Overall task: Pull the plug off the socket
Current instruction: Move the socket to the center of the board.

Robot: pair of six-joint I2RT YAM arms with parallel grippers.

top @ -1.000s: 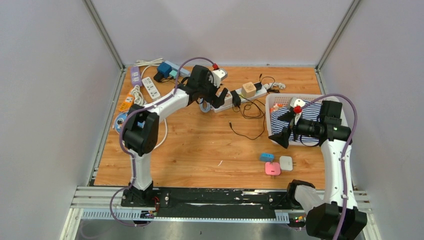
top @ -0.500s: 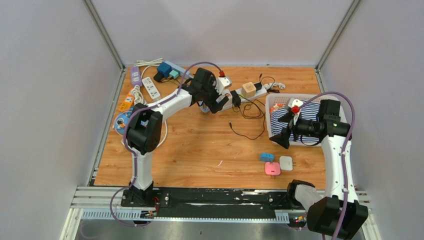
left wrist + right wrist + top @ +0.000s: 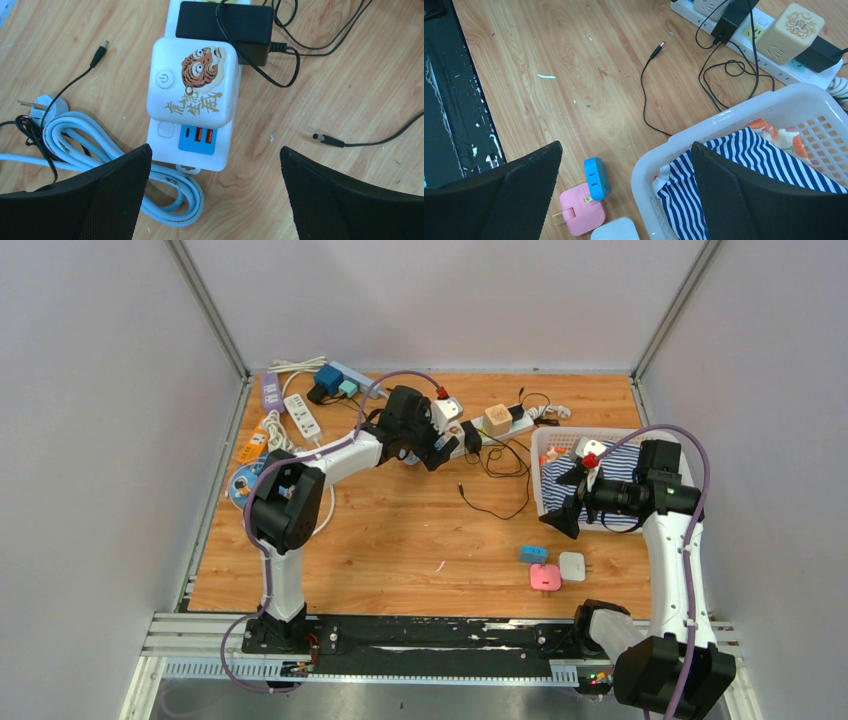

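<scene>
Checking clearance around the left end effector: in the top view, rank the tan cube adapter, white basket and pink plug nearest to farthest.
From the left end effector:
1. Tan cube adapter, just to its right.
2. White basket, farther right.
3. Pink plug, lowest in the view, on the right.

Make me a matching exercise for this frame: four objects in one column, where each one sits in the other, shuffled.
Objects
1. tiger-print plug
2. pink plug
3. striped cloth
4. beige cube adapter

Places
A. inside the white basket
B. on the power strip, near that basket
C. directly under the open left claw
D. on the table beside a blue plug

Pairs: 1-C, 2-D, 3-A, 4-B
</scene>
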